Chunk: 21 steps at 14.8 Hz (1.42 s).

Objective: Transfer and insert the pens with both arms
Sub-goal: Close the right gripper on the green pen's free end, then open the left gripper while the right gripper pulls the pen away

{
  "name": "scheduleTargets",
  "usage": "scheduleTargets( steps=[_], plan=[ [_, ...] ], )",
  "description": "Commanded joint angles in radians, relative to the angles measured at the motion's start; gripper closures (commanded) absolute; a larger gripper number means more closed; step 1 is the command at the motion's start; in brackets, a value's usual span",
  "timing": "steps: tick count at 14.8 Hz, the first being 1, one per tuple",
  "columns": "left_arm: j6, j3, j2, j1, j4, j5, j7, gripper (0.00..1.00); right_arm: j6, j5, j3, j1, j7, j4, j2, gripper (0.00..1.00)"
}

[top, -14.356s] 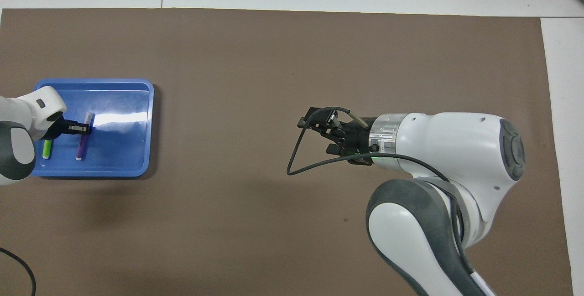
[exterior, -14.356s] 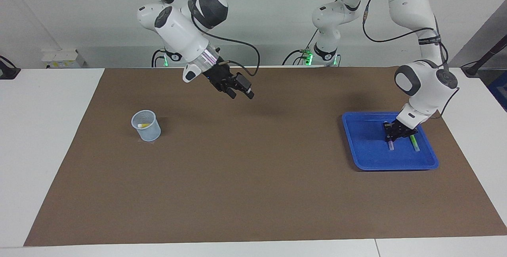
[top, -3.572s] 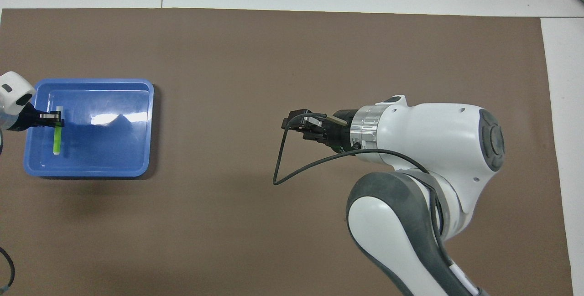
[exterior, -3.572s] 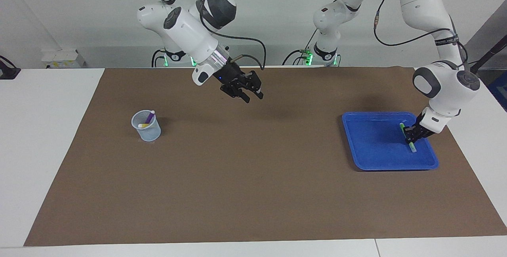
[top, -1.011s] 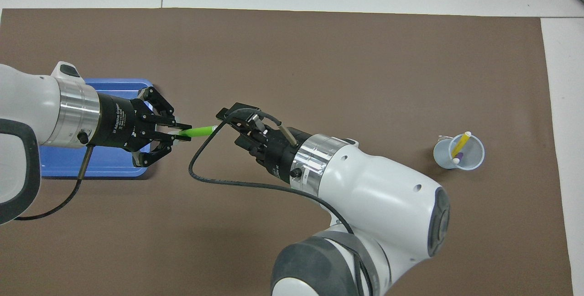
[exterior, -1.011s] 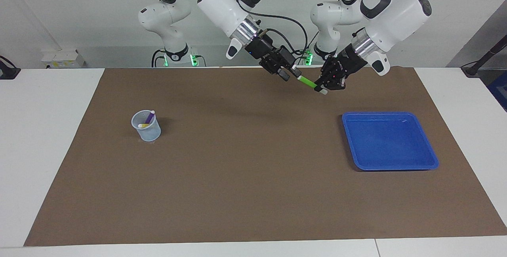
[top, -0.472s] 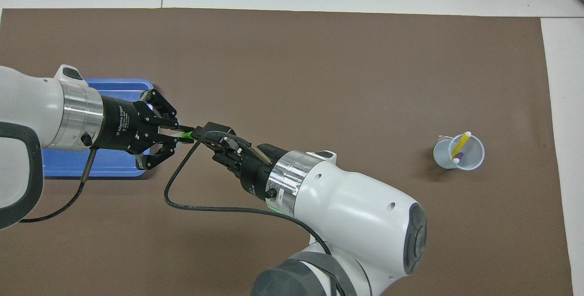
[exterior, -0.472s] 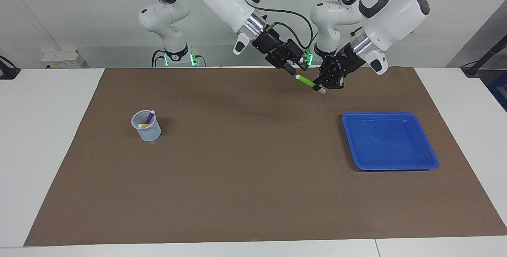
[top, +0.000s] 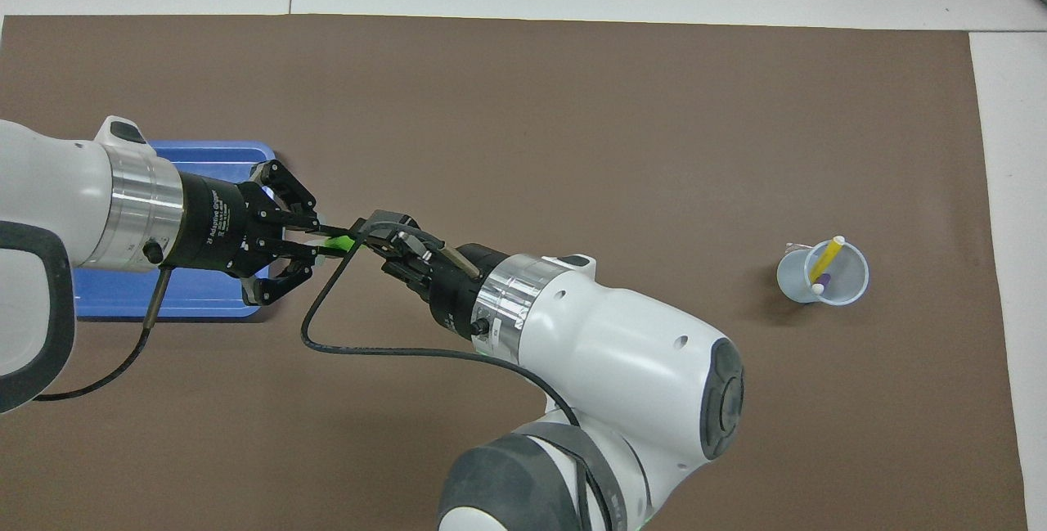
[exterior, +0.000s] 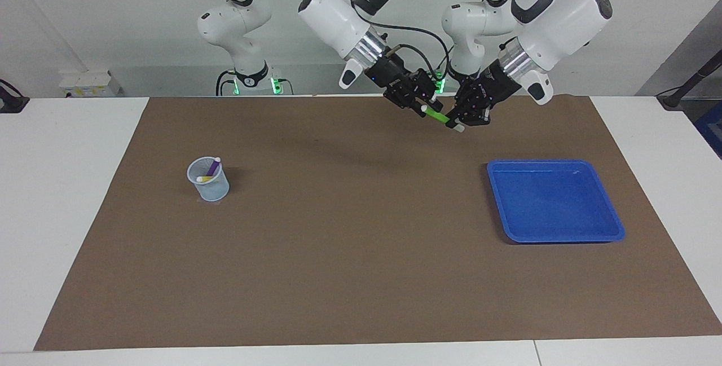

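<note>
Handover of the green pen [exterior: 437, 116] in mid-air, above the brown mat [exterior: 361, 276] near the robots' edge of the table. The left gripper [exterior: 459, 123] is clenched on the pen close to its pale whitish end, which juts out just past the fingertips in the facing view; the pen runs from there, tilted slightly upward, toward the right gripper [exterior: 424, 107]. The right gripper sits at the pen's other end, its fingers around or against the tip; whether they have clamped on it cannot be told from either view. In the overhead view only a short green stretch of the pen [top: 337, 245] shows between the left gripper [top: 315, 236] and the right gripper [top: 368, 238], the two nearly tip to tip.

Outward from the grippers: the blue tray [exterior: 555, 199] lies on the mat toward the left arm's end of the table, farther from the robots than the pair of grippers, partly covered by the left wrist in the overhead view [top: 123, 302]. Well apart, toward the right arm's end, stands the pale cup [exterior: 208, 180], holding the purple pen [exterior: 213, 167] and the yellow pen [exterior: 204, 179], both leaning against its rim.
</note>
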Motion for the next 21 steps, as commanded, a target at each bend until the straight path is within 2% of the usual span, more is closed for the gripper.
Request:
scheduleTargets(
  steps=[1,3,5,8,9,14,15,16,17,18,19,21],
  plan=[
    [-0.007,0.014,-0.031,-0.013,-0.029,-0.018,-0.014,1.0,0.012,0.008,0.007,-0.008,-0.026,0.017,0.009,0.5],
    [-0.007,0.014,-0.031,-0.013,-0.027,-0.018,-0.014,1.0,0.012,0.008,0.007,-0.008,-0.025,0.017,0.009,0.61],
    [-0.012,0.014,-0.031,-0.013,-0.027,-0.016,-0.014,1.0,0.012,0.008,0.007,-0.009,-0.026,0.017,0.009,0.8],
    [-0.021,0.014,-0.039,-0.012,-0.027,-0.018,-0.011,1.0,0.009,0.008,0.007,-0.016,-0.028,0.017,0.009,0.91],
    [-0.021,0.014,-0.039,-0.01,-0.027,-0.016,-0.013,1.0,0.011,0.008,0.007,-0.016,-0.029,0.017,0.009,1.0],
    [-0.025,0.016,-0.039,-0.012,-0.027,-0.014,0.013,1.0,0.012,0.009,0.005,-0.016,-0.042,0.015,0.011,1.0],
    [-0.029,0.016,-0.041,-0.012,-0.027,-0.014,0.038,0.77,0.012,0.009,0.005,-0.016,-0.042,0.015,0.011,1.0],
    [-0.03,0.016,-0.039,-0.012,-0.027,-0.014,0.053,0.72,0.012,0.008,0.005,-0.016,-0.043,0.015,0.011,1.0],
    [-0.029,0.016,-0.041,-0.012,-0.027,-0.014,0.056,0.58,0.012,0.008,0.005,-0.016,-0.043,0.015,0.011,1.0],
    [-0.029,0.016,-0.041,-0.012,-0.027,-0.014,0.06,0.18,0.012,0.009,0.005,-0.016,-0.042,0.017,0.011,1.0],
    [-0.026,0.016,-0.041,-0.013,-0.027,-0.014,0.058,0.0,0.012,0.009,0.005,-0.014,-0.043,0.015,0.011,1.0],
    [-0.025,0.016,-0.042,-0.013,-0.027,-0.016,0.058,0.0,0.012,0.009,0.005,-0.016,-0.042,0.015,0.011,1.0]
  ],
)
